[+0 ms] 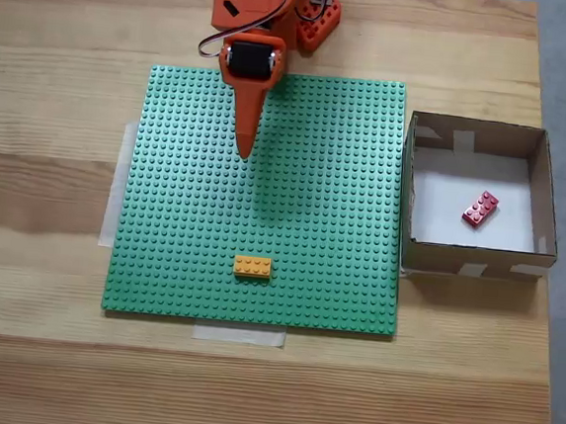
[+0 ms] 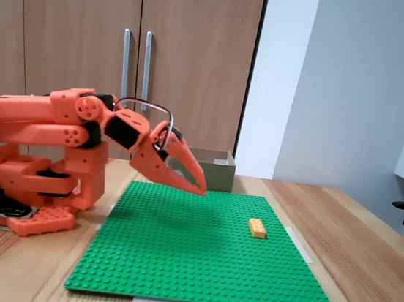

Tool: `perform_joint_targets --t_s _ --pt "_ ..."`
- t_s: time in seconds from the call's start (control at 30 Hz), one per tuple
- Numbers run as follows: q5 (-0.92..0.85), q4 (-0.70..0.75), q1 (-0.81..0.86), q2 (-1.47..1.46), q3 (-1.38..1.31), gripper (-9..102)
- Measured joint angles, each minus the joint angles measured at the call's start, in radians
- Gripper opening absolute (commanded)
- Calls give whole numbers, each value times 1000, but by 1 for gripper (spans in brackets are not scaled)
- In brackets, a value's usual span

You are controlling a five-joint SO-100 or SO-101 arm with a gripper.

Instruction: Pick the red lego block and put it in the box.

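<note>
Claw (image 1: 245, 152) status: fingers brought together to a single point, grasping nothing and touching nothing. In a fixed view from above, it hangs over the far half of the green studded baseplate (image 1: 326, 176), left of centre; in a fixed view from the side, the claw (image 2: 199, 189) is held above the plate (image 2: 197, 253), angled downward. An orange-yellow brick (image 1: 252, 266) sits on the baseplate close to its near edge, about midway along it. At the bench's right edge, just beside the baseplate, stands the box (image 1: 408, 198). The red lego block (image 1: 480, 208) lies tilted on its white floor, towards the right wall.
</note>
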Motion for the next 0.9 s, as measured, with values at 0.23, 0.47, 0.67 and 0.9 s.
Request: perform_joint_targets --t_s 0.23,0.47,0.67,0.9 --pt "-12 101 6 -3 3 -1" --pt "-14 123 9 -3 9 -1" --pt "-14 124 9 -3 9 -1" --pt "-14 126 9 -3 9 -1"
